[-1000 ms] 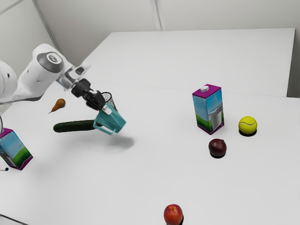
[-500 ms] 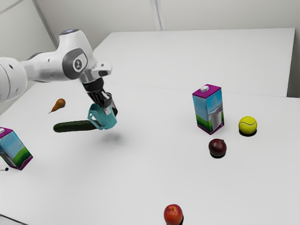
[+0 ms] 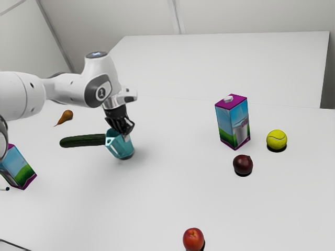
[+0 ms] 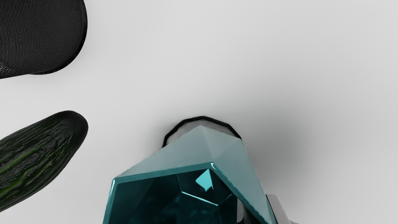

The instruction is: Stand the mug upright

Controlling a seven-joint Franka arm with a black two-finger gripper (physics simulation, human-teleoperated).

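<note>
The teal mug (image 3: pixel 123 149) is tilted, its mouth leaning toward the exterior view's left and its base low at the table; whether the base touches is unclear. From above, my gripper (image 3: pixel 125 137) reaches down to the mug's rim and holds its wall. In the wrist view the open mouth of the mug (image 4: pixel 183 174) faces the camera, with a dark ring around the far edge of its base. There my gripper (image 4: pixel 256 214) is shut on the wall, one finger inside the mug and the other outside; the fingers are partly hidden.
A cucumber (image 3: pixel 82 140) lies close beside the mug, and a black mesh object (image 4: pixel 40 34) is near too. Farther off are a pear (image 3: pixel 66 116), a carton (image 3: pixel 233 123), a tennis ball (image 3: pixel 277 140), a dark round fruit (image 3: pixel 243 164), a red fruit (image 3: pixel 193 239) and another carton (image 3: pixel 17 168).
My gripper has carried the mug down toward the table, after first swinging it toward the exterior view's left. The mug has turned from strongly tipped to leaning less, and its shadow is now close to its base.
</note>
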